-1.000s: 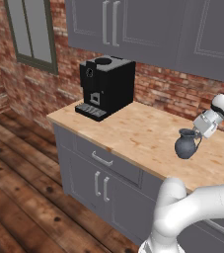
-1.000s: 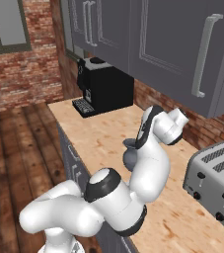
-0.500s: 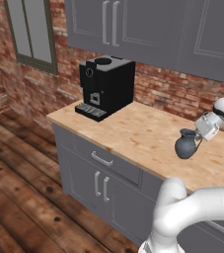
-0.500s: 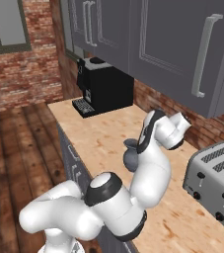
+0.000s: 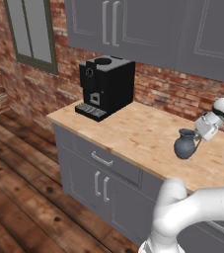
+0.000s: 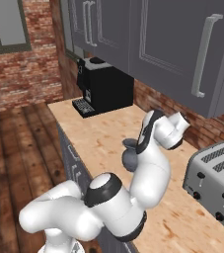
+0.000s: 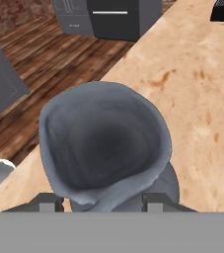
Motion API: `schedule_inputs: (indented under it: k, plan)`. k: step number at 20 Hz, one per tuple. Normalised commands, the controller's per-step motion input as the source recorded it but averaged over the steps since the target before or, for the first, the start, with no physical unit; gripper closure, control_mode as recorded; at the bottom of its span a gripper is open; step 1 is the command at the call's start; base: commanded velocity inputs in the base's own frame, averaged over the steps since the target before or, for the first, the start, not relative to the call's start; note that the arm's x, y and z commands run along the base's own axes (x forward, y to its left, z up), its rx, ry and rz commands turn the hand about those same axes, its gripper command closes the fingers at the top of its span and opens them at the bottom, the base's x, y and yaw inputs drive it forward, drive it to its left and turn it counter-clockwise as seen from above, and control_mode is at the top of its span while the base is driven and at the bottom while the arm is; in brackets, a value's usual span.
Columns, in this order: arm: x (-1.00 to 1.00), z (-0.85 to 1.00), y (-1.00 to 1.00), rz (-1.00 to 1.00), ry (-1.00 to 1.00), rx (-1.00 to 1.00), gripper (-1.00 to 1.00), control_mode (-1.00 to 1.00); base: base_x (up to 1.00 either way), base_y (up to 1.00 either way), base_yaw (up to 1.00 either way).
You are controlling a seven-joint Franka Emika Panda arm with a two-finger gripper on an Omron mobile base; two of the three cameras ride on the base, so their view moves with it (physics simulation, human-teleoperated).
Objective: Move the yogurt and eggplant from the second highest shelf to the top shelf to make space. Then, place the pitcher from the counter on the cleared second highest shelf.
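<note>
The dark blue-grey pitcher (image 5: 184, 146) stands upright on the light-wood counter (image 5: 133, 129), near its front edge. My gripper (image 5: 196, 137) reaches it from the right at neck height. In the hand view the pitcher's flared rim (image 7: 103, 143) looms close, and the gripper (image 7: 103, 200) has one fingertip (image 7: 48, 200) pressed against each side of the neck, shut on it. From the right base view my own arm covers most of the pitcher (image 6: 129, 158). The yogurt, the eggplant, the second highest shelf and the top shelf are out of view.
A black coffee machine (image 5: 106, 86) stands at the counter's far left against the brick wall. A silver toaster (image 6: 214, 183) sits to the right of the pitcher. Grey wall cabinets (image 5: 148, 29) hang overhead. Drawer and door fronts (image 5: 101, 170) lie below the counter.
The fingers have closed in on the pitcher's neck. The pitcher stands in the same spot on the counter, and the arm has barely shifted.
</note>
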Motion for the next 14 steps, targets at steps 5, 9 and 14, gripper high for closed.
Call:
schedule_inputs:
  k: [5,9,14]
  plan:
    - [-0.46,0.19,0.43,-0.14,-0.06,0.0,1.0,-1.0,0.0,0.0,0.0]
    - [-0.56,0.36,0.57,-0.2,-0.14,0.0,1.0,-1.0,0.0,0.0,0.0]
    - [-0.85,0.34,0.92,-0.3,-0.18,-0.01,1.0,-1.0,0.0,0.0,0.0]
